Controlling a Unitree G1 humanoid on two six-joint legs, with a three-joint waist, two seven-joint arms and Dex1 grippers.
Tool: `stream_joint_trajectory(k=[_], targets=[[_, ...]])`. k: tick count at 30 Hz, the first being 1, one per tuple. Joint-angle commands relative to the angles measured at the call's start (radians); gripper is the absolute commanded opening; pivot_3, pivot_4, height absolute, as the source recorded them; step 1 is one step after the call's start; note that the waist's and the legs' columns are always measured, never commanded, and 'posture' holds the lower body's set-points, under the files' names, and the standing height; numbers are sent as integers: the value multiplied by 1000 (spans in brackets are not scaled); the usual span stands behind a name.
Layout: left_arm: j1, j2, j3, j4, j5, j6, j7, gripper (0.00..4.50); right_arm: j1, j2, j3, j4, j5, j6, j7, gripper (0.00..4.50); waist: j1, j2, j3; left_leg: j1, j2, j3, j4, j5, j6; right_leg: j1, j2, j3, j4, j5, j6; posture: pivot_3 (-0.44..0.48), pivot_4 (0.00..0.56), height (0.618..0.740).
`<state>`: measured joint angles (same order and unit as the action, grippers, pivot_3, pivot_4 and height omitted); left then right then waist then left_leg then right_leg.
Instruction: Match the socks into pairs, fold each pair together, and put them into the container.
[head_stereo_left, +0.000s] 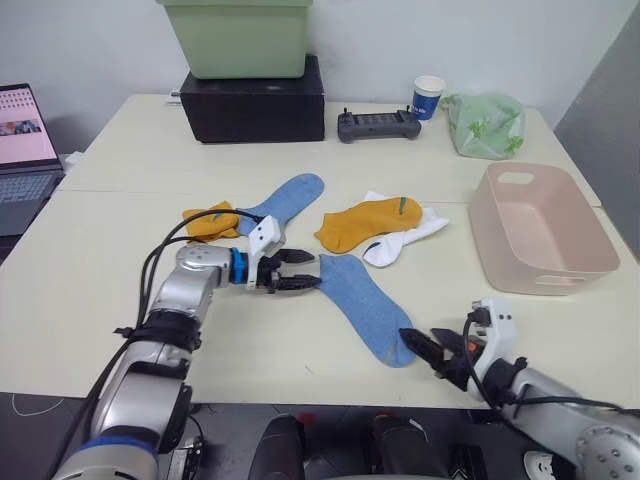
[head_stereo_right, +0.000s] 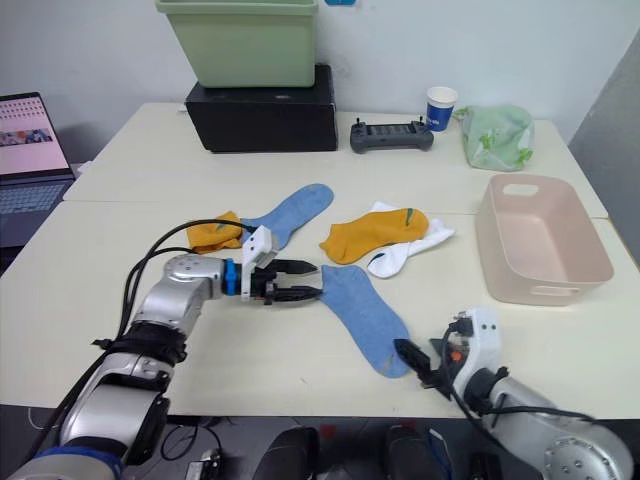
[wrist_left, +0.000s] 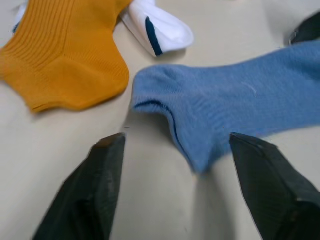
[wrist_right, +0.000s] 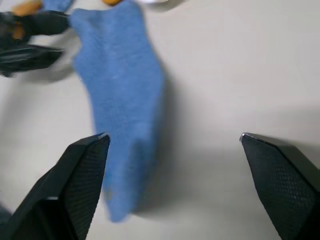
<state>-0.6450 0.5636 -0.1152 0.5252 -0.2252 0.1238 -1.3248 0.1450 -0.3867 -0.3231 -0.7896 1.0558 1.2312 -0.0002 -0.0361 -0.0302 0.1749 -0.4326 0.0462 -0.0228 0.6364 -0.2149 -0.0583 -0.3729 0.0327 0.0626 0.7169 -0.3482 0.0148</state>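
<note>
Beside the near blue sock, the left gripper and right gripper both gape, holding nothing.

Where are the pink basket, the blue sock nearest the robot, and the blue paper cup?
pink basket (head_stereo_left: 592, 243): left eye view, on its right wall.
nearer blue sock (head_stereo_left: 368, 308): left eye view, mid-foot.
blue paper cup (head_stereo_left: 428, 97): left eye view, its side.
</note>
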Motion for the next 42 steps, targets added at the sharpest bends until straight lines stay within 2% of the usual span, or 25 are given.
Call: stream_joint_trajectory(k=[1,4,8,16,21,28,31,33,39,42], targets=[[21,57,36,-154,-55,32,-55,4468,-23,-91,22,-54,-36,-77,92,4500,1,0,0,0,0,0,0,0,0,0,0,-1,0,0,0,0,150,735],[60,72,47,-262,-112,163,-45,4468,-32,-165,46,-50,-84,-131,150,4500,2,0,0,0,0,-1,0,0,0,1,1,-1,0,0,0,0,150,735],[91,41,50,-291,-108,263,59,4468,-55,-234,96,-17,-149,-169,205,4500,3,0,0,0,0,-1,1,0,0,1,0,-1,0,0,1,0,150,735],[158,20,51,-339,-111,311,126,4468,-47,-387,193,-31,-327,-304,354,4500,4,0,0,0,0,-1,4,0,0,1,1,-1,0,0,0,0,150,735],[140,-45,71,-341,-150,397,199,4468,15,-404,189,-32,-343,-336,422,4500,6,0,0,0,1,-1,5,0,0,3,0,-1,0,0,0,0,150,735],[88,-138,49,-268,-136,415,273,4468,50,-404,182,-21,-390,-379,464,4500,7,0,0,0,0,-1,7,0,0,3,0,-1,0,0,0,0,150,735],[67,-163,44,-241,-128,403,286,3880,62,-401,182,-27,-400,-389,471,4500,6,0,0,0,-1,-1,7,0,0,4,0,-1,0,0,0,0,150,735],[64,-167,39,-235,-126,401,281,3313,70,-397,180,-32,-404,-393,472,4500,5,0,0,0,-1,-1,7,0,0,3,0,-1,0,0,0,0,150,735],[57,-177,35,-218,-129,399,274,1329,68,-365,192,-23,-395,-364,448,4500,5,0,0,0,-1,-1,7,0,0,4,1,-1,0,0,0,0,150,735],[56,-178,32,-218,-130,398,268,484,28,-294,194,-6,-306,-295,414,4500,4,0,0,0,-1,-1,7,0,0,4,1,-1,0,0,0,0,150,735]])
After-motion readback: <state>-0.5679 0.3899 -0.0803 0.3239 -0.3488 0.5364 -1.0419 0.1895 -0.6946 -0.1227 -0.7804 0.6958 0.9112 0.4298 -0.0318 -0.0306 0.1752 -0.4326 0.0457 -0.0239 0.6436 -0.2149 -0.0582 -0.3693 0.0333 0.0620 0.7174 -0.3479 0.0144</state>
